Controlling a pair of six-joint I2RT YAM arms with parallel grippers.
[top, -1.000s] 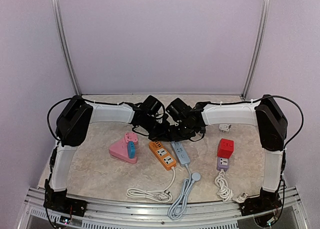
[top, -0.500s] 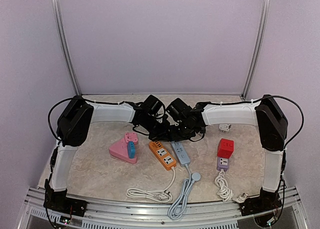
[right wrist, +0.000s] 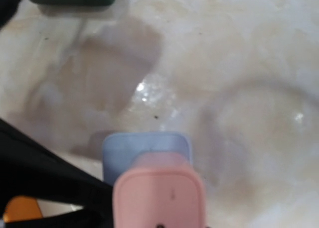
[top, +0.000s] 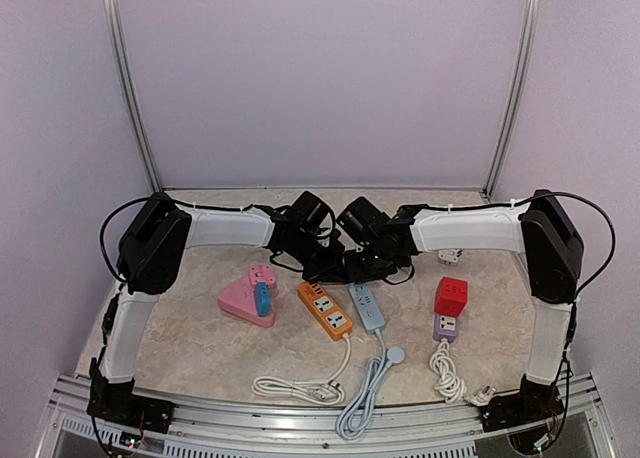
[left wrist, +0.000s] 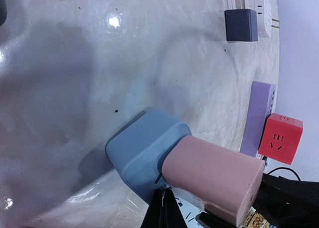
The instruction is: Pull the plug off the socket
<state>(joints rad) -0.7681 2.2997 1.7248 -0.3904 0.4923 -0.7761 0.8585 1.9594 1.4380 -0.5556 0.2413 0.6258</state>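
Observation:
A blue power strip (top: 365, 308) lies at the table's middle. A pink plug (left wrist: 214, 175) sits in its far end (left wrist: 142, 153), seated against the blue face. In the top view both grippers meet over that end and hide the plug. My left gripper (left wrist: 162, 208) is shut, and its tip touches the seam between strip and plug. My right gripper (top: 354, 269) comes from the right. The pink plug (right wrist: 158, 198) fills the bottom centre of the right wrist view, with the blue strip (right wrist: 144, 148) behind it. My right fingers are hidden there and appear shut on the plug.
An orange strip (top: 325, 310) lies left of the blue one. A pink triangular socket (top: 240, 300) holds a blue plug (top: 262, 299). A red cube (top: 451, 296) sits on a purple strip (top: 446, 326). A white adapter (top: 449, 255) lies far right. Coiled cables (top: 300, 386) lie along the front.
Both wrists have shifted slightly to the right, and the blue strip's far end has moved a little right with them. The plug is still seated.

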